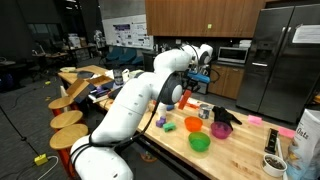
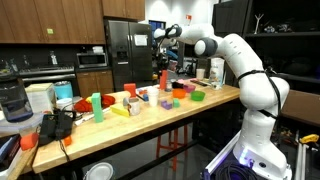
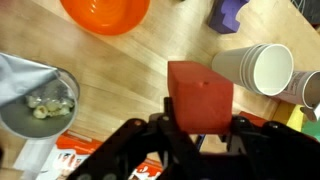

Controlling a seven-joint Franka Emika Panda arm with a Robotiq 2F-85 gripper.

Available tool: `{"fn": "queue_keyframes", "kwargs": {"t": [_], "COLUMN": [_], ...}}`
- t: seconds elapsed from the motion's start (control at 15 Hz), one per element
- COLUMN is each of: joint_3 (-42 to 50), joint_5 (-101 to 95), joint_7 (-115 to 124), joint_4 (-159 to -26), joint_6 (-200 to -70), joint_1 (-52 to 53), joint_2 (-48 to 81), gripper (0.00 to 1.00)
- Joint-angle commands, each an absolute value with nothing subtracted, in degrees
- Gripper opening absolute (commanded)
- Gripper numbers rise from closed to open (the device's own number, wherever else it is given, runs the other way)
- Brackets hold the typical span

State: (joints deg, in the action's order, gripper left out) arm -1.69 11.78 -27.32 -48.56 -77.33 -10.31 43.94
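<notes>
My gripper (image 3: 200,122) is shut on a red rectangular block (image 3: 200,92); the block stands between the two black fingers and sticks out past them. In both exterior views the gripper (image 1: 188,93) (image 2: 163,68) hangs above the wooden table with the red block (image 1: 188,101) (image 2: 164,77) pointing down. In the wrist view an orange bowl (image 3: 105,12) lies beyond the block, and white paper cups (image 3: 258,70) stand upright just to its right. A metal can (image 3: 40,100) with small bits inside sits to the left.
A purple piece (image 3: 232,12) lies near the cups. In an exterior view a pink bowl (image 1: 193,126), a green bowl (image 1: 199,143) and a black object (image 1: 222,115) sit on the table (image 1: 240,150). Coloured blocks, including a green one (image 2: 96,101), crowd the tabletop (image 2: 150,125).
</notes>
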Motion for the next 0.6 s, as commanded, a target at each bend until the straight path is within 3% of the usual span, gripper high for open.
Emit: {"fn": "queue_keyframes", "kwargs": {"t": [0.0,0.53], "joint_3": [0.7,1.8], "joint_5": [8.0,7.9], "joint_7": [-23.3,-14.4], "joint_4": [-51.0,-59.6], "joint_6": [-74.6,-71.2], "joint_1": [-9.3,-10.6], "joint_2": [36.5,27.8], "gripper": [0.15,0.15]}}
